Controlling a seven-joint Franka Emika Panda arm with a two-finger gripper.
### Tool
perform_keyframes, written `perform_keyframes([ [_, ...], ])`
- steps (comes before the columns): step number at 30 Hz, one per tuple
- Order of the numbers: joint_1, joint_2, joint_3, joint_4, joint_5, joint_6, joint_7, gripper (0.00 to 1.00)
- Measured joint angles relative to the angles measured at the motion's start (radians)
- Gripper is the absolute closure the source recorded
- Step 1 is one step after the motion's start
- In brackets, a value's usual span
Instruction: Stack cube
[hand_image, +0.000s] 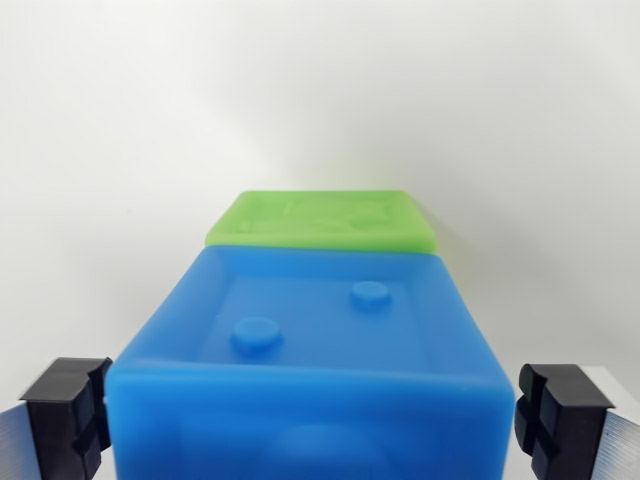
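Observation:
A blue cube (310, 340) fills the lower middle of the wrist view, with two round studs on its recessed side face. My gripper (315, 418) is shut on it: the black left finger (70, 412) and right finger (558, 410) press against its two sides. A green cube (325, 220) shows just beyond the blue cube's far edge, farther from the camera, with only its embossed side face visible, beneath the blue cube. The blue cube hides the rest of the green one, and the two touch.
A plain white surface (320, 90) stretches around and behind both cubes. Nothing else is in view.

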Motion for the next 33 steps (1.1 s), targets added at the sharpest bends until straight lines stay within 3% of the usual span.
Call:
perform_keyframes([
  [19,0.000,-0.111,0.001,-0.011,0.005,-0.097,-0.003,0.00],
  [33,0.000,-0.240,0.002,-0.008,0.014,-0.227,-0.009,0.00],
])
